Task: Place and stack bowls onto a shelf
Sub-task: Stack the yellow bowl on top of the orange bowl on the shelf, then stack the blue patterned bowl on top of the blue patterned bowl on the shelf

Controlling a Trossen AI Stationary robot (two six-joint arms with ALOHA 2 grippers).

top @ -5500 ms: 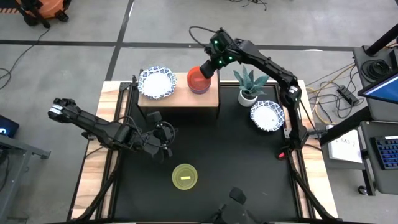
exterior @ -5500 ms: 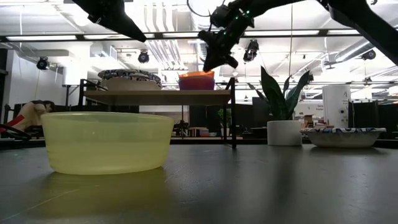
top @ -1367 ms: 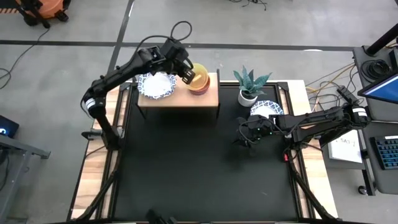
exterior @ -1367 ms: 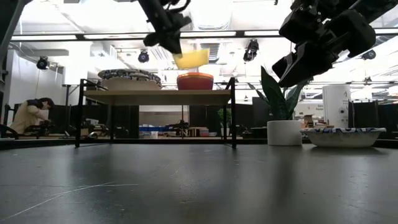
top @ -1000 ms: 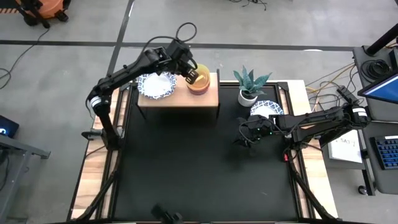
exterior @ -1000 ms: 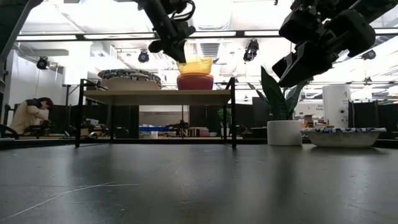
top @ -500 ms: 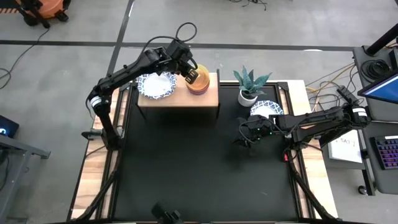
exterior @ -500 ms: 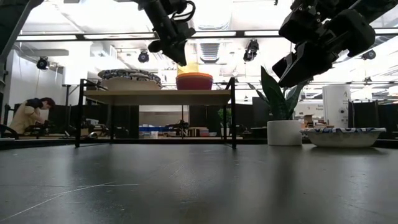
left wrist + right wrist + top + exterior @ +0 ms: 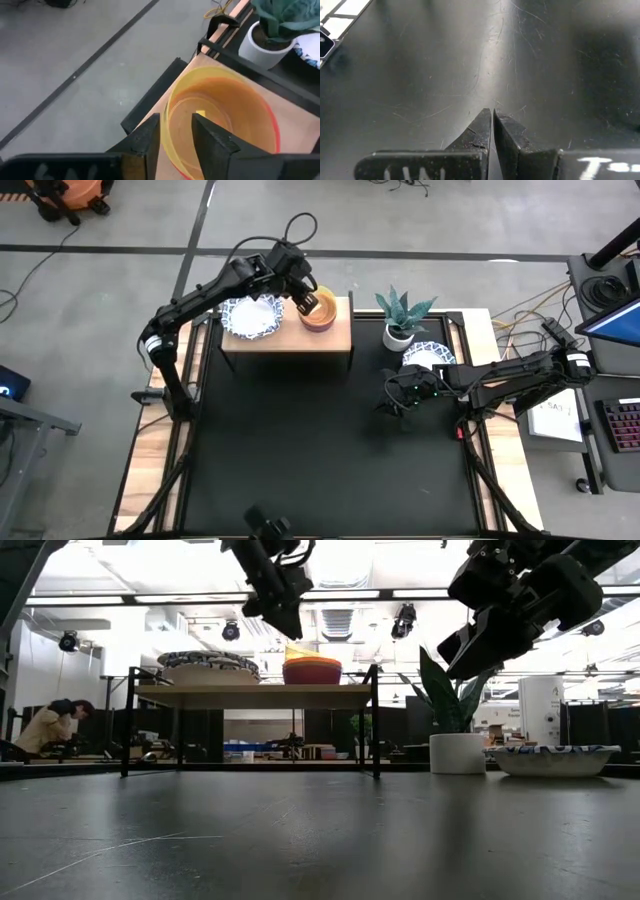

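Note:
The yellow bowl (image 9: 322, 307) sits nested in the red bowl (image 9: 312, 671) on the light-wood shelf (image 9: 290, 338) at the table's far edge. Only a yellow sliver (image 9: 296, 652) shows above the red rim. My left gripper (image 9: 308, 300) is open just above it, and its fingers stand on either side of the yellow bowl's rim (image 9: 168, 120). A white, blue-patterned bowl (image 9: 252, 315) rests on the shelf's left part. Another patterned bowl (image 9: 428, 358) rests on the table at the right. My right gripper (image 9: 393, 397) is shut and empty above the table. My left gripper comes at the yellow bowl from above. One finger (image 9: 147, 137) is outside the rim and one finger (image 9: 210, 140) is inside the bowl. A gap shows between the rim and the inner finger. Whether the outer finger touches the rim I cannot tell.
A white pot with a green plant (image 9: 400, 325) stands between the shelf and the patterned bowl on the table. The black tabletop (image 9: 320, 450) spreads in front of the shelf. A person (image 9: 45, 725) sits in the room beyond the table.
My left gripper has lowered the yellow bowl into the red bowl on the shelf. The bowl has gone from tilted above the red rim to sunk inside it. The gripper has then stayed in about the same place. My right arm has kept still.

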